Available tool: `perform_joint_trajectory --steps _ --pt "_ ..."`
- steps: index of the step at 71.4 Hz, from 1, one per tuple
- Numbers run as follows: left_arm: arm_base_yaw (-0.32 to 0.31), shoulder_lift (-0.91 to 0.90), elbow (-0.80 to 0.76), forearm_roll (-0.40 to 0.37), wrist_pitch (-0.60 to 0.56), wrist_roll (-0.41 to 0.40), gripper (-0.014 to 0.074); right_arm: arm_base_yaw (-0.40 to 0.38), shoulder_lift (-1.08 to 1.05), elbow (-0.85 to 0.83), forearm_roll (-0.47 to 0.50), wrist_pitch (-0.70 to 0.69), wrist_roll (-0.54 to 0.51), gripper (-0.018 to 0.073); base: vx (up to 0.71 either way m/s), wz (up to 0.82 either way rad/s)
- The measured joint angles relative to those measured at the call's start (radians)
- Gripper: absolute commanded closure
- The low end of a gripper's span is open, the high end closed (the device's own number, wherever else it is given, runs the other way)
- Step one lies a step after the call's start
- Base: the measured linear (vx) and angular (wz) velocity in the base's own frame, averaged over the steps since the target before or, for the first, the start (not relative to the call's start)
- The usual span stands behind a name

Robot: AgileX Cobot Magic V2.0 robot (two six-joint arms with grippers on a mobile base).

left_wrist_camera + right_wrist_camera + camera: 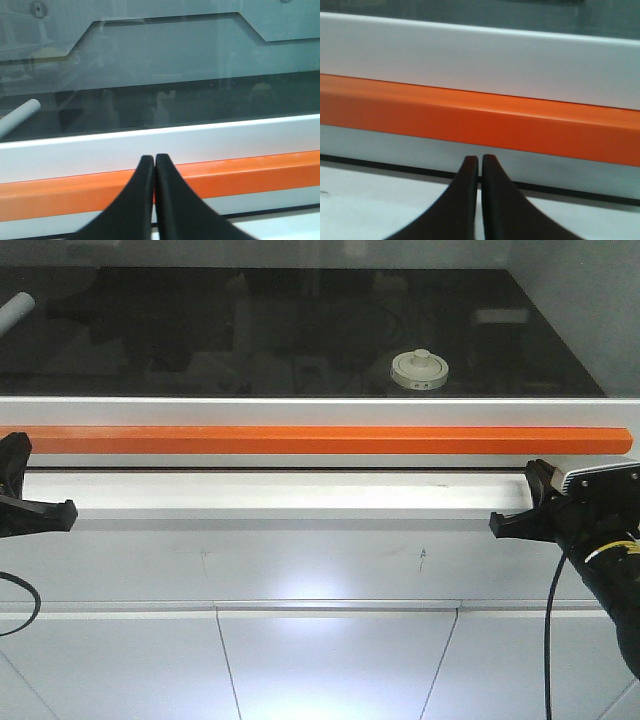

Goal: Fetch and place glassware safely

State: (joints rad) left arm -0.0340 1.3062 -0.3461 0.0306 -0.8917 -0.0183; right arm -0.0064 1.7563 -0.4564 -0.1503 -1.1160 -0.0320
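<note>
1. A dark glossy worktop (200,380) runs across the back. An orange bar (300,440) and then a white ledge (280,495) lie along its front edge.
2. The glass jar (420,370) stands upright with its lid on, near the worktop's front edge and right of the middle.
3. A white tube (15,310) lies at the worktop's left edge.
4. The left gripper (154,161) has its jaws pressed together, holding nothing, low before the ledge.
5. The right gripper (481,161) is likewise closed and empty, well apart from the jar.
6. White cabinet panels (330,660) fill the space below.

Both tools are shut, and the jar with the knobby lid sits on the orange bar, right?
No. The left tool and the right tool are shut, but the jar sits on the black worktop behind the orange bar, as the exterior front-facing view shows.
</note>
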Motion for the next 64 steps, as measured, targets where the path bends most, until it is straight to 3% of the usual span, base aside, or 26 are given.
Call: perform_joint_trajectory --steps 48,64 --pt "0.000 0.051 0.000 0.003 0.050 0.030 0.0603 0.000 0.081 -0.111 0.000 0.032 0.000 0.0560 0.00 0.00" --pt "0.000 0.219 -0.005 0.006 -0.072 0.033 0.0603 0.000 0.081 -0.112 0.000 0.032 0.000 0.0560 0.00 0.00"
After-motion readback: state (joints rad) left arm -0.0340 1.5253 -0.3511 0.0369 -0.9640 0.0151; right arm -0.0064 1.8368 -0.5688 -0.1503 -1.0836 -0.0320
